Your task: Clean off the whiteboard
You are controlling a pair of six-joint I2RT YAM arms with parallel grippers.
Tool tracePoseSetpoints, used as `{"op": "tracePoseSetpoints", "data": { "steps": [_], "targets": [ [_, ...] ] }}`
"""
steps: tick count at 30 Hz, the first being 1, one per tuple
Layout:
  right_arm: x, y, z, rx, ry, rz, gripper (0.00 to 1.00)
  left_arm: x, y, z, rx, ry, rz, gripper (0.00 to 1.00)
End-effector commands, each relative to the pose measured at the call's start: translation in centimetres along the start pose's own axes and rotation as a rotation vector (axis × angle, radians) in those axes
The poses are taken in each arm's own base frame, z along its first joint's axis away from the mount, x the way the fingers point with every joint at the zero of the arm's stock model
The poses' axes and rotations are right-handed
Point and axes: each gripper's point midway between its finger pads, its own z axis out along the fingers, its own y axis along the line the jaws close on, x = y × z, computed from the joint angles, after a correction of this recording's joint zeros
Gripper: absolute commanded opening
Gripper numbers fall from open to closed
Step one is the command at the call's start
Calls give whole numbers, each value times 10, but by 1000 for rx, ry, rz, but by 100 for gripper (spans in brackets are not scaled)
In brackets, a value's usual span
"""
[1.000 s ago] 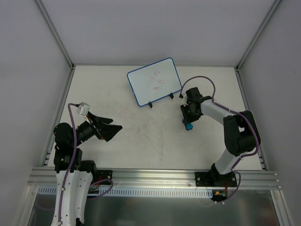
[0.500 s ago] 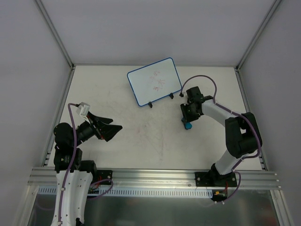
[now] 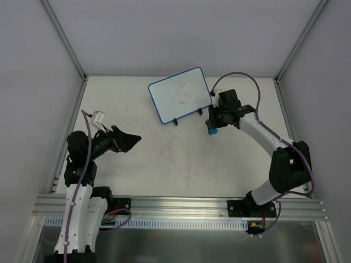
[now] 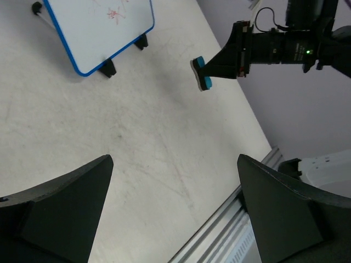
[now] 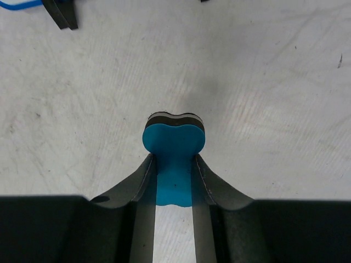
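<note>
Two claws hang over the white table (image 3: pixel 164 164). The right claw (image 3: pixel 211 126) squeezes a small blue eraser (image 3: pixel 210 131) between its two fingers, up off the table and just beside the whiteboard (image 3: pixel 180 94). The whiteboard stands tilted on two black feet near the back of the table, with faint red scribbles on it. The left claw (image 3: pixel 130 139) is spread wide with nothing in it, well apart from the whiteboard

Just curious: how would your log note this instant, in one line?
right gripper: shut on eraser, off table, near whiteboard | left gripper: open, empty | scribbles: unerased
</note>
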Motion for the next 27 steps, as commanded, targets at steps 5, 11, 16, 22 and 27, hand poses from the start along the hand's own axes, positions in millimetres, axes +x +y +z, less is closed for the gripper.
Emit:
{"op": "tracePoseSetpoints", "data": {
  "steps": [5, 11, 16, 22, 27],
  "targets": [
    [-60, 21, -25, -66, -171, -12, 0, -56, -35, 26, 276, -115, 21, 99],
    [-74, 24, -28, -73, -196, -25, 0, -99, -3, 43, 126, -290, 69, 99],
    [-92, 26, -30, -69, -249, -24, 0, -137, -10, 71, 203, -248, 118, 99],
    [-119, 32, -31, -74, -307, -27, 0, -166, 25, 101, 123, -304, 109, 99],
    [-144, 40, -29, -74, -345, -38, 0, -168, 64, 127, 55, -278, 100, 99]
  ]
}}
